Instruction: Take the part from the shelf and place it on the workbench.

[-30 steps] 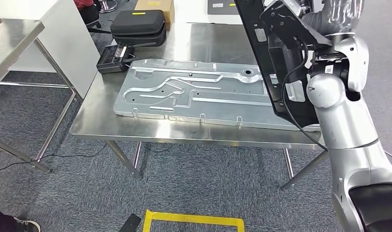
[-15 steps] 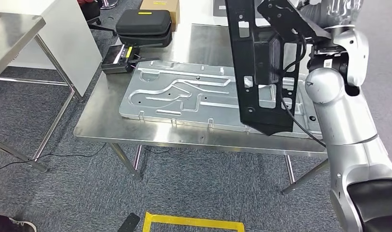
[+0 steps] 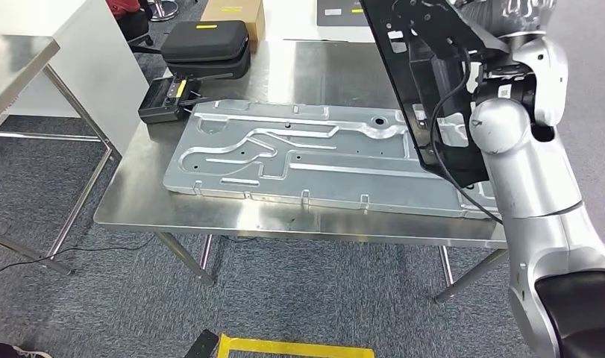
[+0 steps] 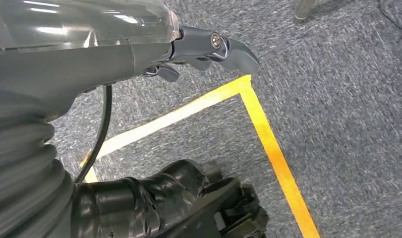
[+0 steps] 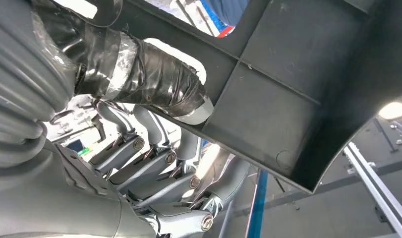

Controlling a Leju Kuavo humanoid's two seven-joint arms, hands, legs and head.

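The part is a large black plastic panel [image 3: 422, 82] with ribs and cut-outs. I hold it tilted on edge above the right end of the steel workbench [image 3: 172, 201]. My right hand [image 3: 508, 15] grips it near its upper end. In the right wrist view the taped thumb [image 5: 154, 82] presses on one face of the black panel [image 5: 273, 99], and the fingers [image 5: 154, 168] curl behind it. My left hand [image 4: 199, 47] hangs over the carpet with nothing in it and its fingers apart.
A long silver stamped metal panel [image 3: 299, 156] covers most of the workbench. A black case [image 3: 204, 45] and a small black device [image 3: 161, 101] sit at the far left corner. Another steel table [image 3: 16, 60] stands to the left. Yellow tape [image 3: 292, 347] marks the floor.
The black panel swung left over the middle of the silver panel half a second ago and is now back over its right end. The view has shifted slightly.
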